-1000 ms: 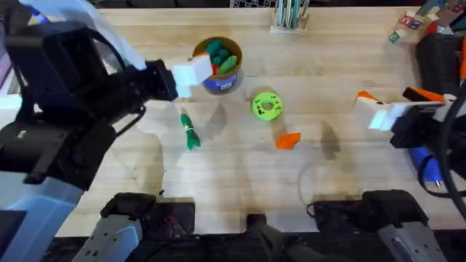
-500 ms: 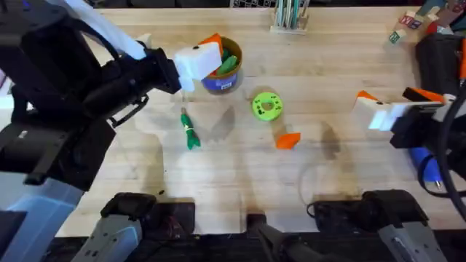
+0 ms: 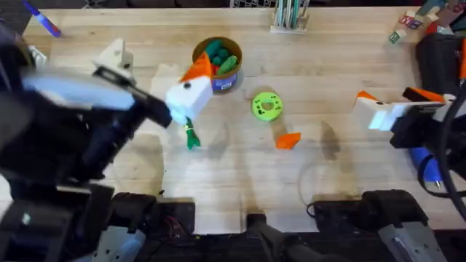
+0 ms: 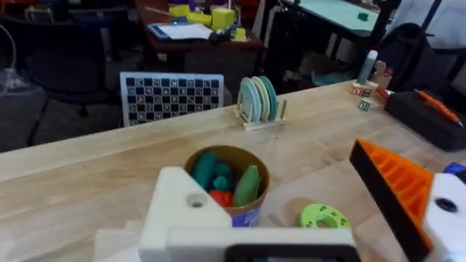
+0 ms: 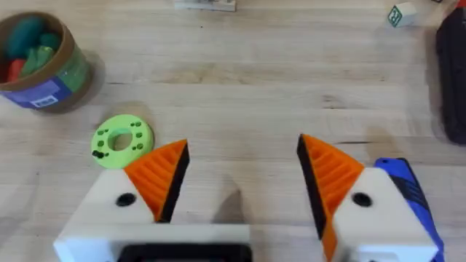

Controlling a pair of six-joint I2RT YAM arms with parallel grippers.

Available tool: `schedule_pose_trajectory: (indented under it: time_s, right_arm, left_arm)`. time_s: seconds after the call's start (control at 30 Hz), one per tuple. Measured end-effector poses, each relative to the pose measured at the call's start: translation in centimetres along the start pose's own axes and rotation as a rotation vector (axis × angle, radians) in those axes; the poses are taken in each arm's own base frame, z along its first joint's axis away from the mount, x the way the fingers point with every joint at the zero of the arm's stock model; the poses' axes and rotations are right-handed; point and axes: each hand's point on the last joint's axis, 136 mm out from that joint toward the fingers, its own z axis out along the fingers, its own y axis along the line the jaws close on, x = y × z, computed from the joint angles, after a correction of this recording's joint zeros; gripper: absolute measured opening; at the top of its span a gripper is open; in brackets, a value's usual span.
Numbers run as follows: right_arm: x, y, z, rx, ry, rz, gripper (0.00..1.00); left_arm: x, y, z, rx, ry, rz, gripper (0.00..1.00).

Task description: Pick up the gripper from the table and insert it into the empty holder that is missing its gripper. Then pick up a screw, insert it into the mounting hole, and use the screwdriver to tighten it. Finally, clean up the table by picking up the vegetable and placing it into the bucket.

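The work surface was a pale wooden table (image 3: 240, 182). Beyond its far edge, the left wrist view showed a checkerboard panel (image 4: 172, 95), a cluttered dark desk and a chair.

One bucket (image 3: 217, 64) stood at the far centre-left, packed with green and red toy pieces. One loose orange gripper (image 3: 288, 140) lay near the table's middle, just beside and nearer than one lime-green disc (image 3: 266, 105). One dark-green vegetable (image 3: 191, 135) lay left of the middle, nearer than the bucket. One blue screwdriver (image 3: 428, 166) lay at the right, partly hidden under the right arm. A rack of plates (image 3: 290, 16) stood at the far edge, and small toy blocks (image 3: 408, 22) sat at the far right corner.

The left gripper (image 3: 191, 87) hung above the table near the bucket. In the left wrist view it carried one orange tip on one side, while the other side was the bare white holder (image 4: 191, 212); its fingers were spread wide and held nothing. The right gripper (image 5: 240, 182) hovered at the right, both orange pads (image 5: 162, 173) fitted, gaping apart and empty.

The left arm showed large and blurred in the overhead view, covering much of the table's left side.
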Motion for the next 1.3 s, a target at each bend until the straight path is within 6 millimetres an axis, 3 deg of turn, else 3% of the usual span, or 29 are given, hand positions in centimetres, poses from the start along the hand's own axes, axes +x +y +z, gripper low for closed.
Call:
schedule_pose_trajectory:
  time_s: [0.17,0.37,0.6,1.3]
  right_arm:
    - [0.0,0.0,0.0,0.000,0.000,0.000,0.908]
    - [0.0,0.0,0.0,0.000,0.000,0.000,0.908]
    - [0.0,0.0,0.0,0.000,0.000,0.000,0.907]
    - [0.0,0.0,0.0,0.000,0.000,0.000,0.908]
  left_arm:
    - [2.3,0.1,-1.9,-0.037,-0.097,0.044,0.987]
    - [4.7,0.8,-2.2,-0.064,-0.198,0.054,0.986]
    - [10.8,2.0,-1.4,-0.101,0.001,-0.056,0.985]
    - [10.9,2.0,-1.4,-0.104,0.004,-0.062,0.986]
